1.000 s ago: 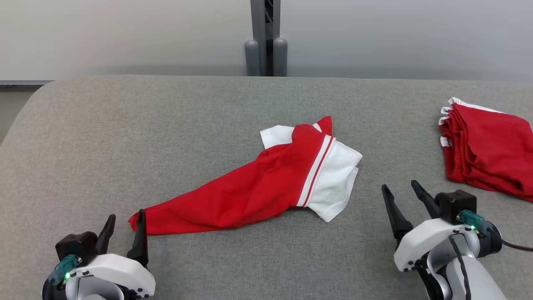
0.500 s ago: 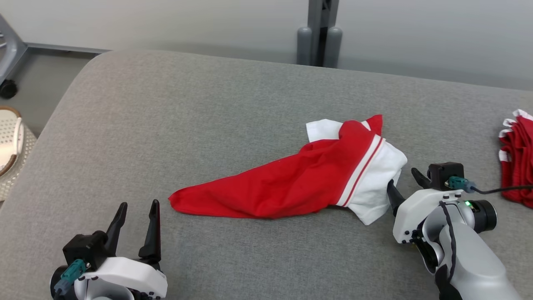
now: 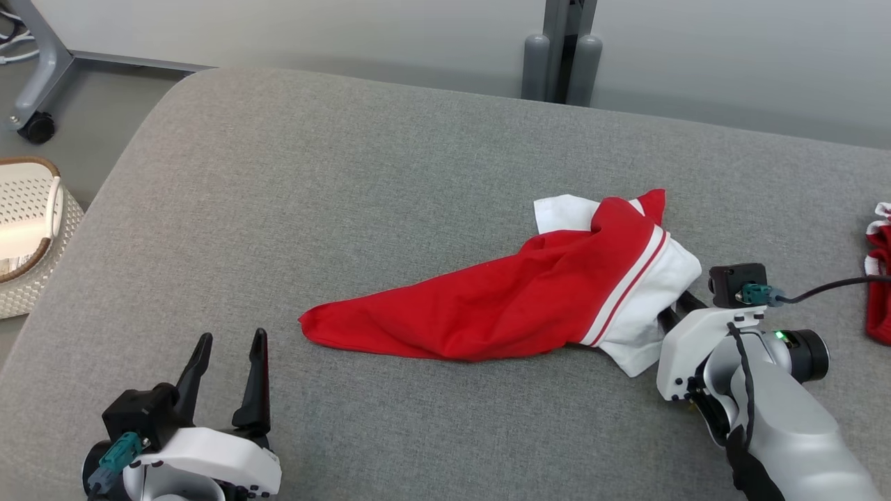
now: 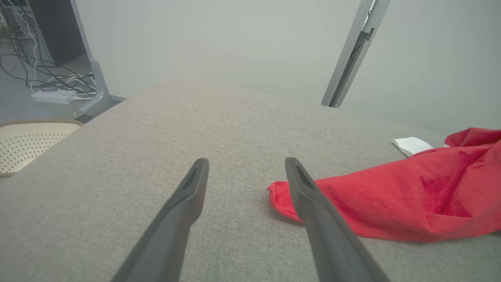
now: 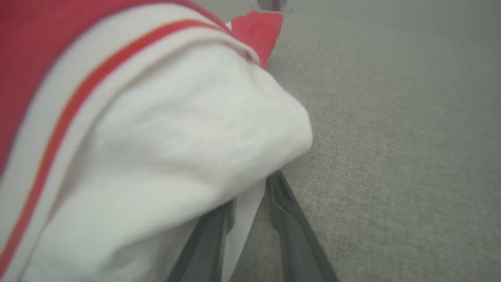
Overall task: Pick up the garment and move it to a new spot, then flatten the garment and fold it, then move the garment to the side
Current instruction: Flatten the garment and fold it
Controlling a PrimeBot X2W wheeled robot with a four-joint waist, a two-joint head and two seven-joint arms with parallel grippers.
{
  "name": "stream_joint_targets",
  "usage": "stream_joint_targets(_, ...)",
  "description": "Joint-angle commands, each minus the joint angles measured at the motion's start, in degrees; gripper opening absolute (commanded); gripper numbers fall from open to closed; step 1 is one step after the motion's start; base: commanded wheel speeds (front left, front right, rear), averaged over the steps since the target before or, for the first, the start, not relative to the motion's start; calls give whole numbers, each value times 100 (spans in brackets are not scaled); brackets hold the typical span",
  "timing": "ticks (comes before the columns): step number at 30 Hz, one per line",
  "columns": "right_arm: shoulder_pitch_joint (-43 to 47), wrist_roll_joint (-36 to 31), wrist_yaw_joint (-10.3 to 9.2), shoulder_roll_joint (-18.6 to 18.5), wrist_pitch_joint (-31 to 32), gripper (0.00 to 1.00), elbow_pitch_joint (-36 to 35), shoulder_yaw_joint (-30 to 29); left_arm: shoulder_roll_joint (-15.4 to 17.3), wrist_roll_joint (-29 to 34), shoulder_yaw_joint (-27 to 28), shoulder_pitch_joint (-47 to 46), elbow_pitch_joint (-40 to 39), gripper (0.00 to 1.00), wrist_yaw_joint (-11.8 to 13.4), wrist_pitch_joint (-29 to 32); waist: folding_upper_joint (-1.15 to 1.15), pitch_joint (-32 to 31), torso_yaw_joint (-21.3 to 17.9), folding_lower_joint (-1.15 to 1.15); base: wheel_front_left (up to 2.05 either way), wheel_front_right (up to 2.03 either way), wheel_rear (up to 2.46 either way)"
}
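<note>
Red-and-white crumpled garment (image 3: 501, 306) on grey fabric surface (image 3: 348, 209).
Right gripper (image 3: 679, 311) jaws are closing on its white right end; left gripper (image 3: 231, 335) jaws spread, near left.

Surface: you have a grey fabric-covered top (image 3: 348, 174), far-left corner rounded | Wall: plain pale grey (image 3: 313, 28), evenly lit | Post: grey upright (image 3: 562, 42) behind the far edge | Floor: grey (image 3: 104, 97), with a castered frame leg (image 3: 42, 69) and a cream perforated basket (image 3: 28, 229) (cables (image 4: 23, 66) lie further back)
</note>
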Motion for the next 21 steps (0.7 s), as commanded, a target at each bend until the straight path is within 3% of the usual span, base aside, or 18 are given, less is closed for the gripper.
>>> stream_joint_targets(1, -9, 38, -2, -36, -50, 29, 80, 50, 43, -5, 25, 46, -34, 100, 37, -9, 0, 8, -17, 0, 0, 0, 0)
stream_joint_targets(2, -20, 64, -2, -37, -89, 7, 108, 98, 44, -7, 25, 49, -49, 100, 41, -2, 0, 12, -28, 0, 0, 0, 0)
stream_joint_targets(3, -24, 114, -2, -35, -128, 0, 124, 152, 50, -9, 25, 52, -63, 100, 54, 6, 0, 15, -43, 0, 0, 0, 0)
stream_joint_targets(11, -23, 575, -2, -32, -501, 0, -125, 609, 94, -40, 46, 75, -171, 100, 107, 62, 0, 21, -355, 0, 0, 0, 0)
stream_joint_targets(21, 223, 820, -2, -92, -660, 0, -572, 700, 164, -47, 62, 93, -280, 100, 164, 76, 0, -2, -830, 0, 0, 0, 0)
